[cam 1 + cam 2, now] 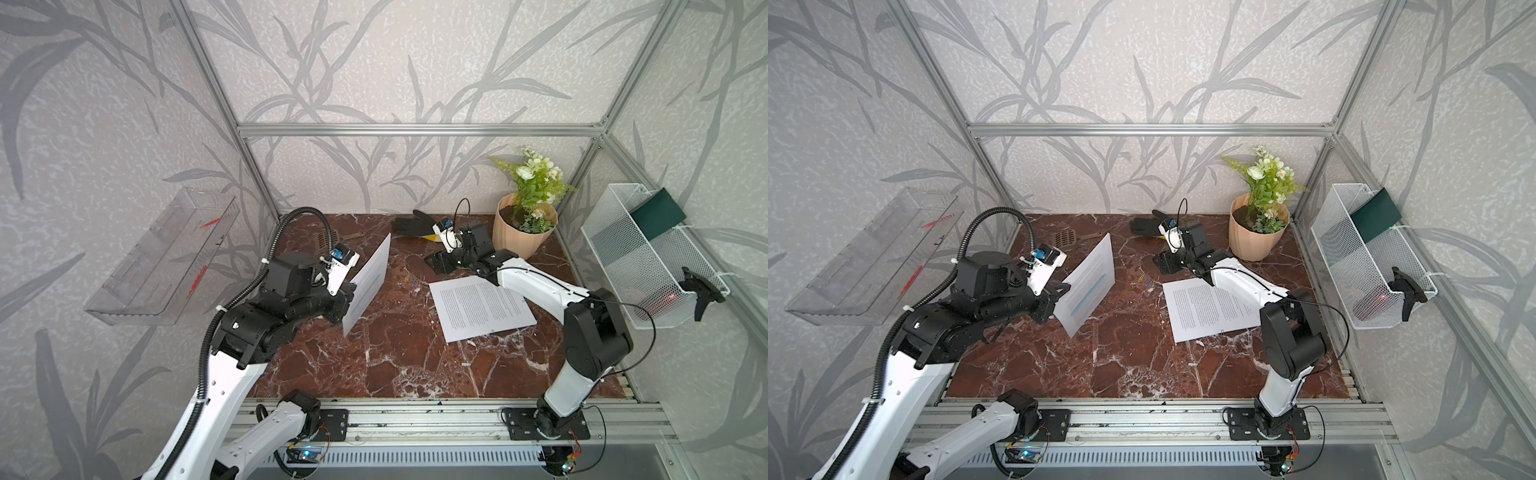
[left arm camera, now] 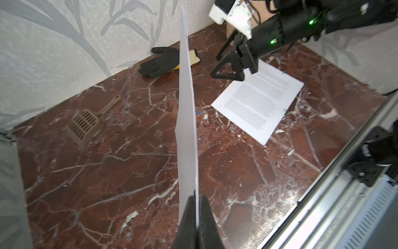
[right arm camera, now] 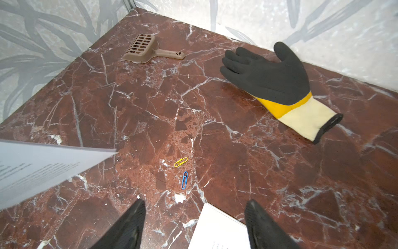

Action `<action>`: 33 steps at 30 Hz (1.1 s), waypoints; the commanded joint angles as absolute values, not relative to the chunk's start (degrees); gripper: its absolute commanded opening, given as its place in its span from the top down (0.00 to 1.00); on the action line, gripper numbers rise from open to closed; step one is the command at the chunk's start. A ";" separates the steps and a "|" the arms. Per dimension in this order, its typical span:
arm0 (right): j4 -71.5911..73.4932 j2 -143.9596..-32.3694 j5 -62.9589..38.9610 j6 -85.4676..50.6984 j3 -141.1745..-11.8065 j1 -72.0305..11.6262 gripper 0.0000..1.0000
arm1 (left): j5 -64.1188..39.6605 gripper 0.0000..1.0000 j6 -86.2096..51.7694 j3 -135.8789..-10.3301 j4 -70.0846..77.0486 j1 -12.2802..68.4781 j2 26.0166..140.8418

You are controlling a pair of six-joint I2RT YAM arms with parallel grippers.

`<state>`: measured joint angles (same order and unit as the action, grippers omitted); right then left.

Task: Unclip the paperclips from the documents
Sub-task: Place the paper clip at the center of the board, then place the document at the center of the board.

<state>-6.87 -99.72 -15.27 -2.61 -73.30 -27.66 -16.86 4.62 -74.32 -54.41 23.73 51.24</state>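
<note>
Lying loose on the table between the two documents were a yellow wire paperclip (image 3: 180, 162) and a blue wire paperclip (image 3: 184, 180): light, springy, likely slippery, best pinched across the loops. The flat white printed stack (image 2: 258, 101) carried a blue clip (image 2: 283, 72) and a greenish clip (image 2: 285, 111) on its edges. The left gripper (image 2: 197, 215), jaws pressed together, pinched the thin, floppy blue-highlighted stack (image 1: 370, 286) by one edge, raised on edge above the table. The right gripper (image 3: 195, 203) hovered, jaws spread, over the flat stack's corner. The polished red-brown marble tabletop (image 1: 395, 365) looked slick. A black-and-yellow work glove (image 3: 269, 79) and a brown slotted scoop (image 3: 144, 49) lay near the leaf-patterned wall (image 1: 374, 62).
</note>
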 commanded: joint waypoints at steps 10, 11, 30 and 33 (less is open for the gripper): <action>-15.19 -100.59 -16.85 -2.85 -74.05 -27.94 0.26 | -14.68 1.00 12.86 -52.56 -46.46 10.88 51.89; -16.52 -100.68 -16.66 -2.37 -74.63 -27.86 0.26 | -11.74 1.00 15.11 -53.21 -47.66 9.85 53.68; -38.50 -105.94 -1.49 -11.15 -84.55 -27.77 0.24 | 11.76 1.00 45.31 -59.22 -18.44 3.25 94.68; -43.18 -106.99 -0.84 -13.51 -86.12 -27.77 0.23 | 12.96 1.00 48.05 -63.09 -14.83 2.03 100.99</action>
<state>-34.85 -105.86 -4.89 -9.87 -83.99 -27.79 9.02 42.09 -59.29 -22.02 3.05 98.08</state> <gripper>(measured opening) 0.766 0.048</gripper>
